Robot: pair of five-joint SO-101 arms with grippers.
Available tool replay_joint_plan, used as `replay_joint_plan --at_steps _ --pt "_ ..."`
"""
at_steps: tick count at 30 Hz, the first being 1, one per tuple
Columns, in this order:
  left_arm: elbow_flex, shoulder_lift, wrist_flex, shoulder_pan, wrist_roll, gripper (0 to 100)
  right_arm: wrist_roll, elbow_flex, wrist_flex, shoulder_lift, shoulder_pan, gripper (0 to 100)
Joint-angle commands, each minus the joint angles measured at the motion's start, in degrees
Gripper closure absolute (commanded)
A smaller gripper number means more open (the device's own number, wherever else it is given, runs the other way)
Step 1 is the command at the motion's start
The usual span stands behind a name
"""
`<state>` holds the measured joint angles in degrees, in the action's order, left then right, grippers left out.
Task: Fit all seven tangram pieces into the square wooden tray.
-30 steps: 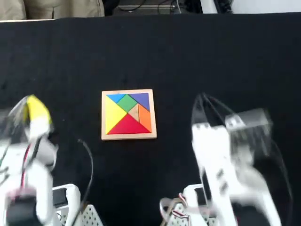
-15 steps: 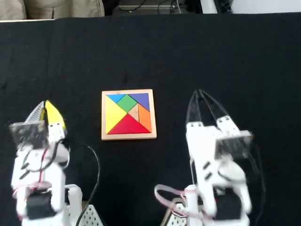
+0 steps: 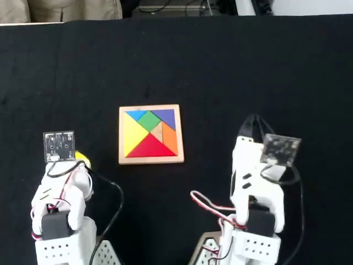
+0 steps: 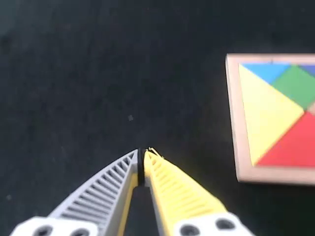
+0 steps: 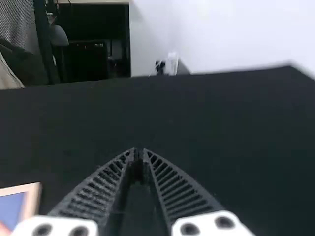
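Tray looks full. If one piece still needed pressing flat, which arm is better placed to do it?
Left, probably. The left tool, shut, points down at the table with the tray close beside it. The right tool, also shut, aims level toward the far table edge, farther from the tray.

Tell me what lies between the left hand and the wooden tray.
Only bare black table. In the left wrist view, the stretch from the left hand to the wooden tray holds no piece.
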<state>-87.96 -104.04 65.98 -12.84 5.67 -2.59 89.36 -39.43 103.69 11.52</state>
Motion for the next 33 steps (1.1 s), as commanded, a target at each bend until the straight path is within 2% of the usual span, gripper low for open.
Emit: replay_joint_plan --at_steps 1,8,14,25,30,33 --pt "-0.3 -0.4 1.3 0.4 0.0 97 -6.2 -4.5 -13.5 3.9 1.1 98.2" --pt "-9.5 0.0 -0.1 0.4 0.1 97 -6.5 6.5 -25.0 3.9 1.1 98.2" --pt "-9.4 -0.3 5.8 0.4 0.1 97 -6.5 7.1 -34.8 3.9 0.1 98.3" --pt "-9.4 -0.3 6.9 0.5 0.0 97 -5.9 7.2 -34.9 3.9 -6.9 98.6" --pt "-9.4 -0.3 6.9 0.7 0.2 97 2.9 7.2 -34.9 3.9 -9.3 98.6" --pt "-9.4 -0.3 6.9 0.6 0.2 97 3.6 7.2 -34.9 3.9 -9.9 98.6"
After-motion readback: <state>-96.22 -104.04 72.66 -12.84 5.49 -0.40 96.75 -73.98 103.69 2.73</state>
